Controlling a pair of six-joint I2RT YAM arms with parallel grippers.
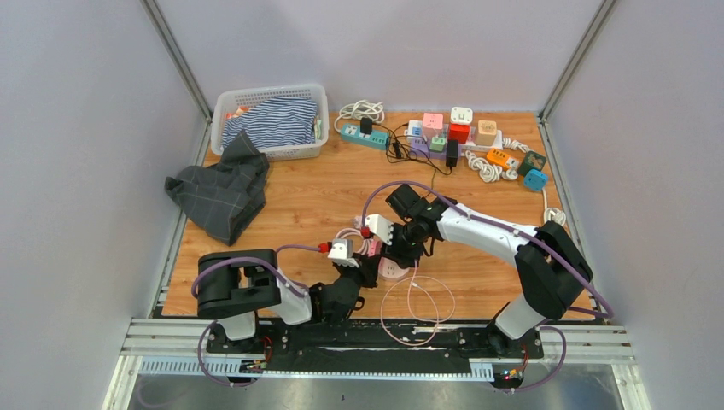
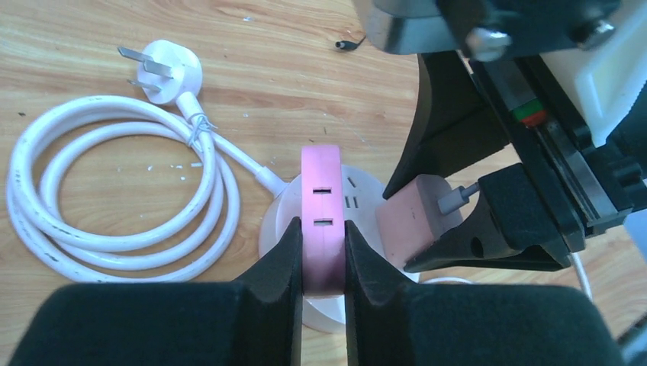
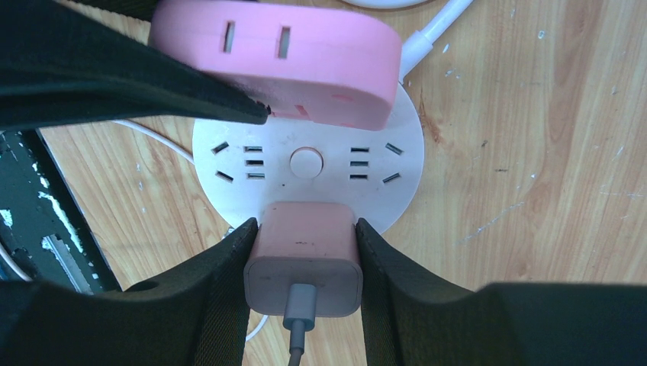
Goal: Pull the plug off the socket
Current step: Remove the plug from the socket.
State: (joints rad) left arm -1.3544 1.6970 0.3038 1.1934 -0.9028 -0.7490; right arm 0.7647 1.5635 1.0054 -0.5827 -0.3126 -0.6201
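Observation:
A round white socket (image 3: 305,164) lies on the wooden table, with a pink upright block (image 2: 321,183) held above it. My left gripper (image 2: 322,229) is shut on that pink block. A pink charger plug (image 3: 304,259) with a grey cable sits at the socket's near rim. My right gripper (image 3: 305,229) is shut on the plug's two sides. The plug's prongs are hidden, so I cannot tell whether they are seated. In the top view both grippers meet at the socket (image 1: 393,270) near the table's front middle.
The socket's coiled white cord (image 2: 114,191) and its three-pin plug (image 2: 164,70) lie beside it. A thin cable loop (image 1: 418,307) lies at the front edge. A basket of clothes (image 1: 271,120), a dark cloth (image 1: 220,192) and several power strips and adapters (image 1: 461,137) sit at the back.

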